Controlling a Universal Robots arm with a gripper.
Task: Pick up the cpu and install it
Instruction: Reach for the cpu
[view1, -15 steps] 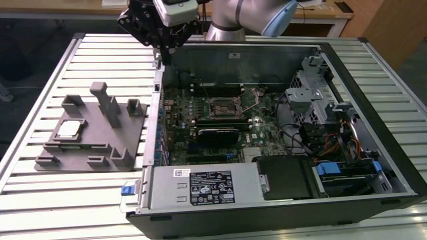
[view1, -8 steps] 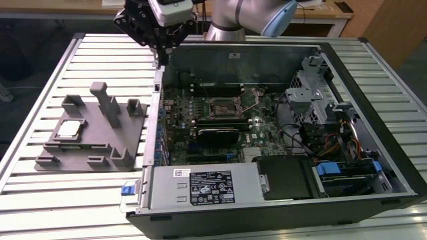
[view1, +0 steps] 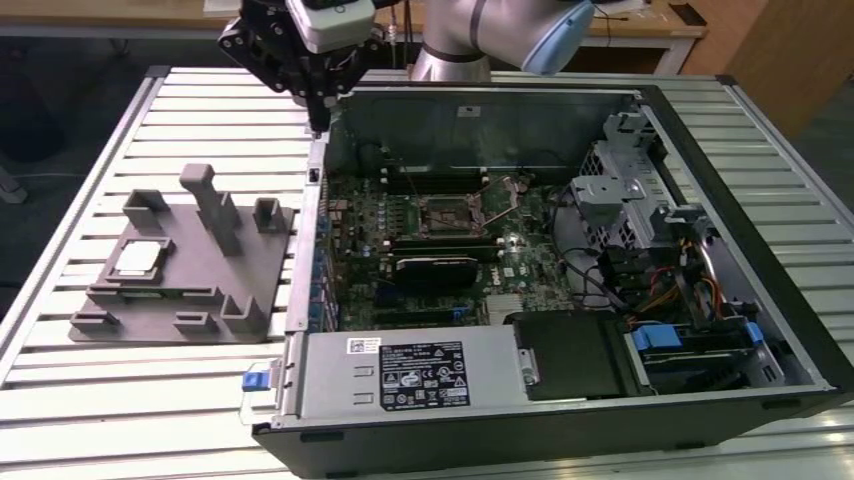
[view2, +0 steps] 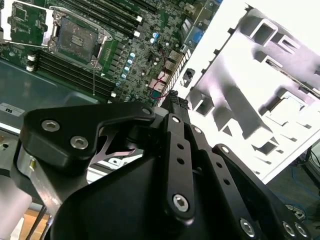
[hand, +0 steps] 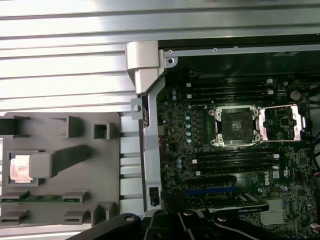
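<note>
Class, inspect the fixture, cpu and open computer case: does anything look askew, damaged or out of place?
Nothing stands out. The cpu lies flat in its recess on the grey fixture, and the motherboard socket sits open and empty, its latch frame swung aside.

arm (view1: 501, 35): single, elbow bent | gripper (view1: 320, 118): pointing straight down | state: closed, nothing held

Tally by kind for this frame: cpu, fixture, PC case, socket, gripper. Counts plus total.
cpu: 1, lying on the fixture
grey fixture: 1
open PC case: 1
open cpu socket: 1
gripper: 1
Total: 5
</note>
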